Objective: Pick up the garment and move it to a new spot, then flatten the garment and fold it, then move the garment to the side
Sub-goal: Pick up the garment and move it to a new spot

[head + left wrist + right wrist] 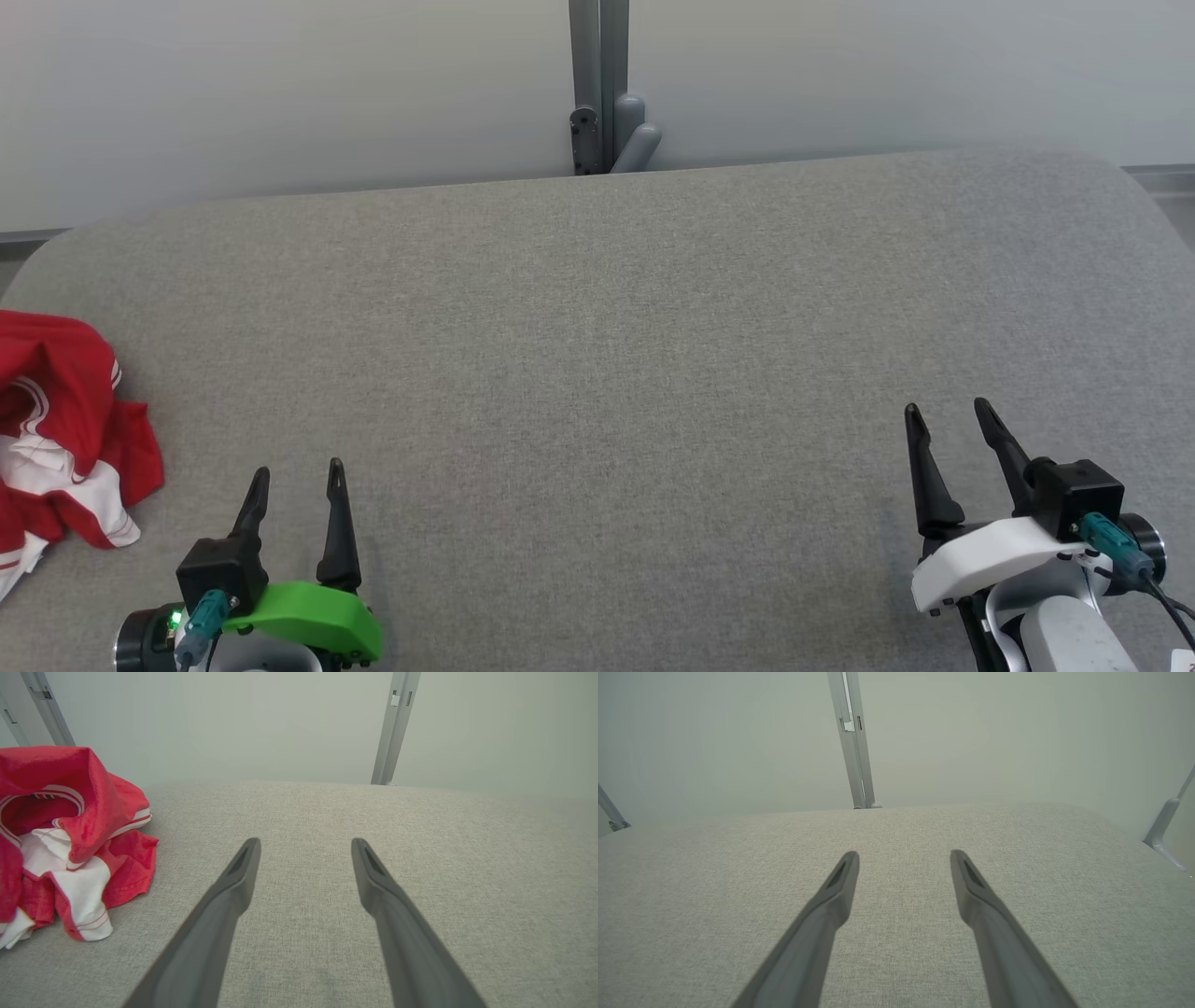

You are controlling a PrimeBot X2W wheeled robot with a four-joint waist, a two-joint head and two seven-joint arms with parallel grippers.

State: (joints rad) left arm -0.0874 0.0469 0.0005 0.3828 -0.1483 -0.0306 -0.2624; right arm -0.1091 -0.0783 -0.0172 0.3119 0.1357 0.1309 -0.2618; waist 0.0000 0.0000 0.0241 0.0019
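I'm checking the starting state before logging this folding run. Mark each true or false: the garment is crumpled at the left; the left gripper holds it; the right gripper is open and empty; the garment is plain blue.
1. The garment lies crumpled near the left edge of the grey surface. True.
2. The left gripper holds the garment. False: its fingers are apart with nothing between them, and the garment lies off to its left, untouched.
3. The right gripper is open and empty. True.
4. The garment is plain blue. False: it is red with white panels and stripes.
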